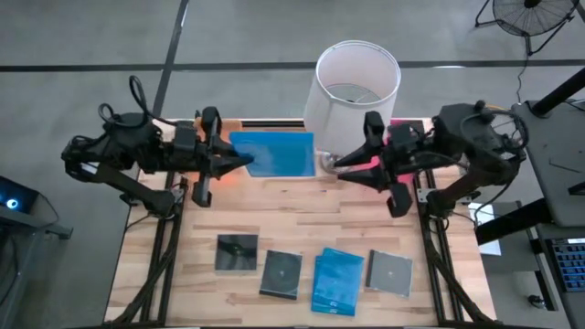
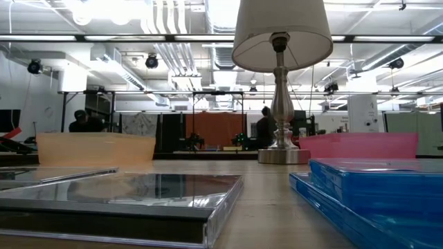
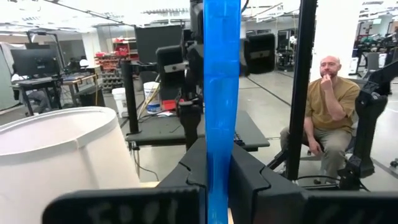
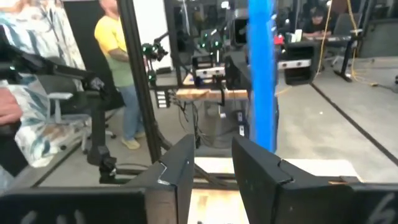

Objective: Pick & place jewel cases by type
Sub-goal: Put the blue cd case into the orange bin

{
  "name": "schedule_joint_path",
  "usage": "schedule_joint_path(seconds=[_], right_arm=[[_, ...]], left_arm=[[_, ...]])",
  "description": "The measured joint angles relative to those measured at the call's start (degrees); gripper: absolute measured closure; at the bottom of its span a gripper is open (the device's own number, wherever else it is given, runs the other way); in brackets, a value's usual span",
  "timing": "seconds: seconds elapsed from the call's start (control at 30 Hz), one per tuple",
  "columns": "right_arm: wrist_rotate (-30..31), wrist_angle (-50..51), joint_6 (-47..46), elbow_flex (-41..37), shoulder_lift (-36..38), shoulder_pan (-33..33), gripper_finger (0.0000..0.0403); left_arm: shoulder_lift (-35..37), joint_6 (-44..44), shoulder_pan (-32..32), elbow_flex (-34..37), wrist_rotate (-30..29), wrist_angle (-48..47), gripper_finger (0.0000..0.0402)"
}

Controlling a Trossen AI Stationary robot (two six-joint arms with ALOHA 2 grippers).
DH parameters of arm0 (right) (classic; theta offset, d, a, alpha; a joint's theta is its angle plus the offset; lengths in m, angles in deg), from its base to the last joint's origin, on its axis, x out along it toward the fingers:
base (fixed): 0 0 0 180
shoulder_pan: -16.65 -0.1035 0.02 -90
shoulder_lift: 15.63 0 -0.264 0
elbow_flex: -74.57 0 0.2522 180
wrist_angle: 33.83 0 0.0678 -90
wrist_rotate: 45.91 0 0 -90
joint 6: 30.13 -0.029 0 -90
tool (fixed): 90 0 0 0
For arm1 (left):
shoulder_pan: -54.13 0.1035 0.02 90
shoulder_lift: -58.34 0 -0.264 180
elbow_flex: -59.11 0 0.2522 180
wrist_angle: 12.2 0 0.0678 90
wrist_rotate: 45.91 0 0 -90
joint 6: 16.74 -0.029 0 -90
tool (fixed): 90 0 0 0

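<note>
A bright blue jewel case (image 1: 274, 153) stands on edge in the air over the table's far middle, in front of the lamp, its thin edge (image 3: 222, 81) toward my left wrist camera. My left gripper (image 1: 239, 158) is shut on its left end. At the case's right end, my right gripper (image 1: 338, 163) is open; its fingers (image 4: 180, 171) have nothing between them, and the case (image 4: 261, 74) shows just off to one side. Near the front edge lie two dark cases (image 1: 237, 252) (image 1: 281, 274), two stacked blue ones (image 1: 336, 280) and a grey-clear one (image 1: 390, 272). My left gripper pinches the blue case's two flat faces between its two fingers (image 3: 249, 180), at the case's left end (image 3: 222, 163). The fingers come level from the table's left. The case is lifted clear and stands upright on edge, reaching out toward the right gripper.
A lamp with a white shade (image 1: 356, 87) stands at the far middle, just behind the held case. A translucent orange tray (image 2: 97, 149) sits at the far left, a pink tray (image 2: 360, 146) at the far right. People sit in the room beyond.
</note>
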Motion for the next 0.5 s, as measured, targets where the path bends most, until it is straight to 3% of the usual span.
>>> schedule_joint_path(seconds=[0.23,0.43,0.5], right_arm=[[1.66,0.54,0.9,0.45,1.65,0.02,0.032],[15.56,8.04,1.55,0.22,1.58,0.07,0.0335],[19.51,10.4,1.4,0.06,1.25,0.05,0.0339]], left_arm=[[3.86,0.04,-0.06,0.0,-0.86,-3.96,0.0396],[6.78,0.07,-0.11,0.0,0.51,-4.15,0.0396],[7.52,0.2,-0.11,0.0,4.44,-4.17,0.0396]])
